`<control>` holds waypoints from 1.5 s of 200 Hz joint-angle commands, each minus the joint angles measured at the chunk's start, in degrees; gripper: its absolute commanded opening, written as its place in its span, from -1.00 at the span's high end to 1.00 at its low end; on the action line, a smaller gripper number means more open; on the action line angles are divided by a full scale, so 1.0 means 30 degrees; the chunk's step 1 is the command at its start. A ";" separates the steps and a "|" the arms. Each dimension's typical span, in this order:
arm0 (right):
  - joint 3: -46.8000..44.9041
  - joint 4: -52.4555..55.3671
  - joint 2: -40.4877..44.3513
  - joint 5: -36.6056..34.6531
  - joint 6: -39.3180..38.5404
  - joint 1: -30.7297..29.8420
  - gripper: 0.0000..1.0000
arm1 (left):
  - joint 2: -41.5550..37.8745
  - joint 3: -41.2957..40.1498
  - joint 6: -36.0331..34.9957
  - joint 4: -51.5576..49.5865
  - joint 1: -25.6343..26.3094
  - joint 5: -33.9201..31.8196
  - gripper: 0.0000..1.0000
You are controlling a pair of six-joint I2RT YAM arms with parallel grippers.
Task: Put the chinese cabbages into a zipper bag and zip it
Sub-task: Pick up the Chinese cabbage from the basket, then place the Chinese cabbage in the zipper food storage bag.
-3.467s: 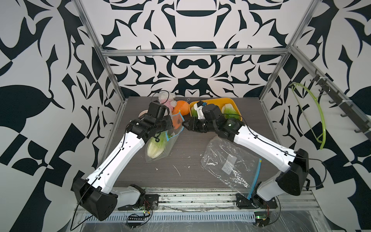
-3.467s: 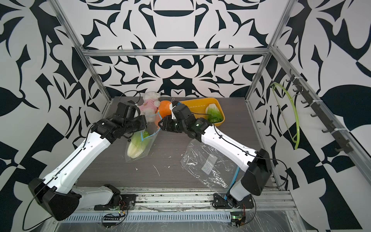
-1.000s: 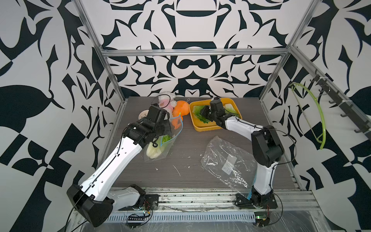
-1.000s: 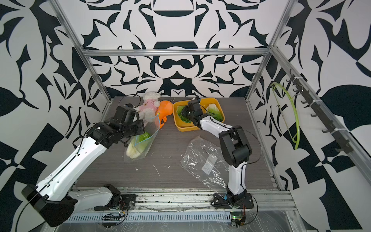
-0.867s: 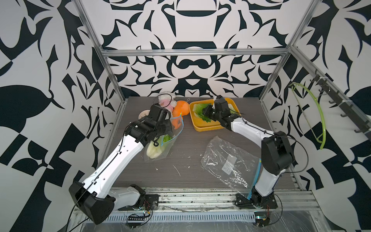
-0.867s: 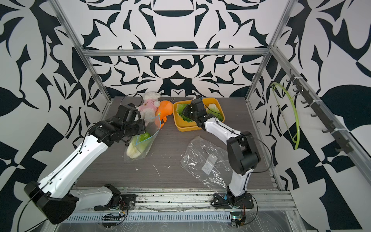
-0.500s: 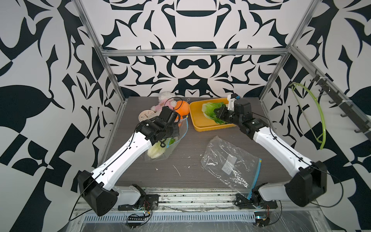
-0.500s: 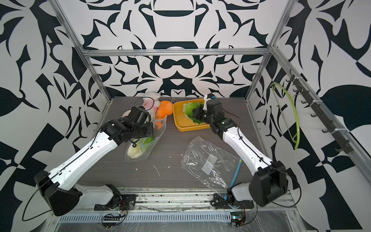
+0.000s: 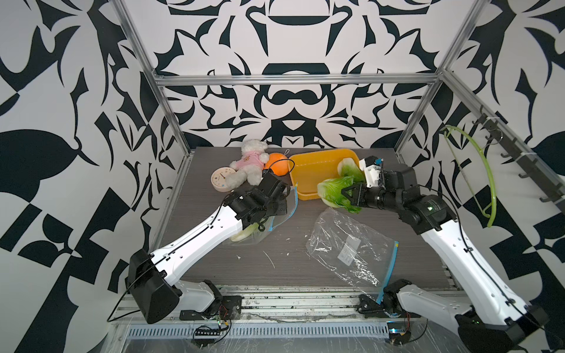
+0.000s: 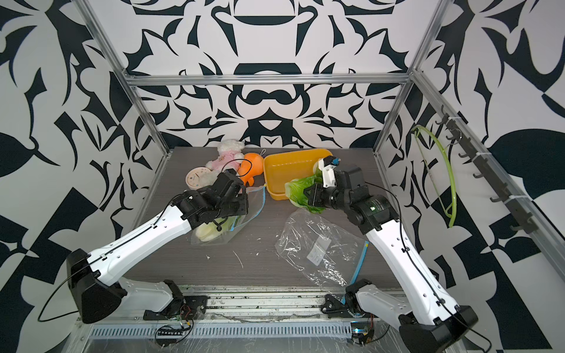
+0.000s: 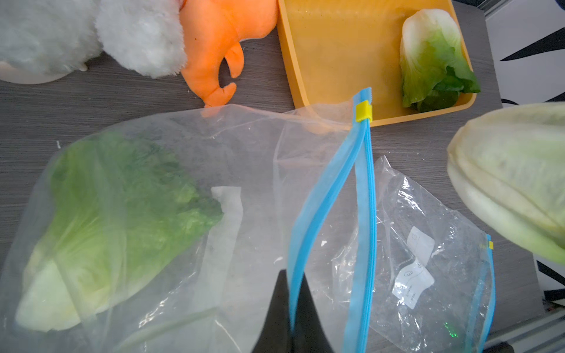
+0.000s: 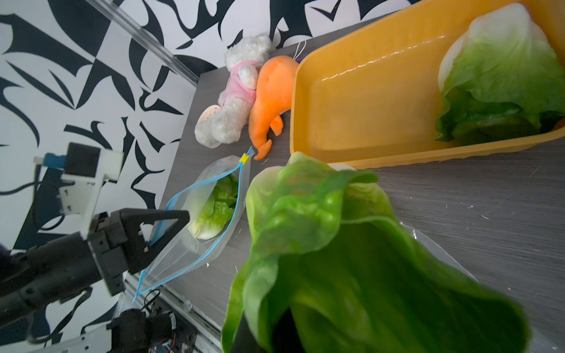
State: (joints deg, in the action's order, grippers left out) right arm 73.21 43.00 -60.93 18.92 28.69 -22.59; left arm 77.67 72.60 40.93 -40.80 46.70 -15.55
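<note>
Okay, left claw (image 11: pixel 289 284) is closed, pinching one blue zip lip of the zip bag (image 11: pixel 244 171). The other lip hangs free, so the mouth gapes open. The bag slopes down from that claw and its lower end is on the table (image 9: pixel 284 269). The yellow slider (image 11: pixel 363 111) sits at the zip end farthest from the claw tips.

The bagged cabbage (image 11: pixel 122 198) lies inside, low in the bag under the left claw. Its white stem end points away from the slider and its leaves point toward the mouth.

Right claw (image 9: pixel 347 194) is clamped on the held cabbage (image 9: pixel 331 189), which is up off the table. Its green leaves stick out past the claw tips toward the left claw. It is near the bag mouth but apart from it, not inside.

The tray cabbage (image 9: pixel 347 166) lies in the corner of the yellow tray (image 9: pixel 315 171), just behind the right claw. The held cabbage hangs by the tray's near rim; I can't tell whether they touch.

The spare bag (image 9: pixel 348 247) lies crumpled and flat on the table below the right claw.

Beyond the left claw are an orange plush toy (image 9: pixel 276 163), a white teddy bear (image 9: pixel 249 165) and a small round clock (image 9: pixel 221 180), bunched together next to the tray.
</note>
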 commanded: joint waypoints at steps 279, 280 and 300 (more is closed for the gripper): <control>0.3185 -0.0726 -0.3857 0.2818 -0.1478 -0.6121 1.00 | -0.2551 -0.0060 -0.1133 0.1866 0.0108 0.0233 1.00; 0.3160 -0.0851 -0.3859 0.2856 -0.1404 -0.6107 1.00 | -0.2575 -0.0060 -0.1133 0.1873 0.0108 0.0262 1.00; 0.2776 -0.3298 -0.3726 0.3066 -0.0101 -0.6130 1.00 | -0.2628 -0.0062 -0.1107 0.2114 0.0108 0.0972 1.00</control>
State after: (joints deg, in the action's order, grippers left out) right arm 79.85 43.33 -73.82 27.20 25.56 -40.88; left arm 71.20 71.02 38.87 -36.58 46.89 -15.53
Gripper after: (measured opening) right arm 0.057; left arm 0.039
